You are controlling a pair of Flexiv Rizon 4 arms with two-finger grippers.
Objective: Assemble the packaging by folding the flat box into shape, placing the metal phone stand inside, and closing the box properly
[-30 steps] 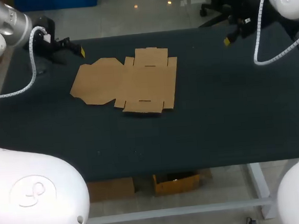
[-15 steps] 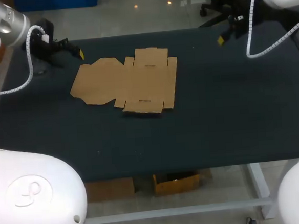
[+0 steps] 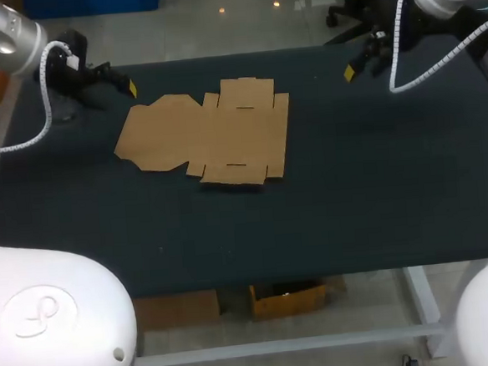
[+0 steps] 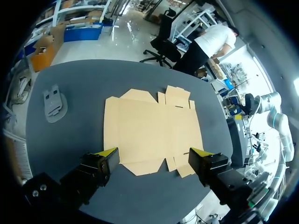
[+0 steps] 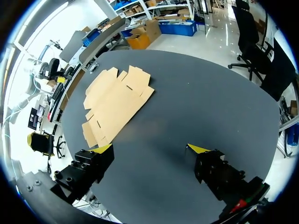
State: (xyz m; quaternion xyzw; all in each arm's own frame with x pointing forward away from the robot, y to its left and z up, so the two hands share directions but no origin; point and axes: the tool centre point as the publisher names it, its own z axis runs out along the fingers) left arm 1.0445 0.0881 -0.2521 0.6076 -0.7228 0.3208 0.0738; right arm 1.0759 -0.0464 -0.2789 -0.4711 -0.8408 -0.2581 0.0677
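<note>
Two grippers spread wide over one flat box, both with nothing in them.
The dark table (image 3: 380, 207) is nearest, and the unfolded cardboard box (image 3: 207, 138) lies flat at its middle with its flaps spread out. Farther back on my left, the left gripper (image 3: 128, 86) hangs just past the box's far left corner; in its wrist view the yellow tips stand wide apart above the box, gripping nothing. The grey metal stand (image 4: 53, 102) lies flat on the table beside the box, apart from it. At the far right, the right gripper (image 3: 350, 72) hangs well away from the box, its fingers (image 5: 103, 149) also spread wide with nothing between them.
</note>
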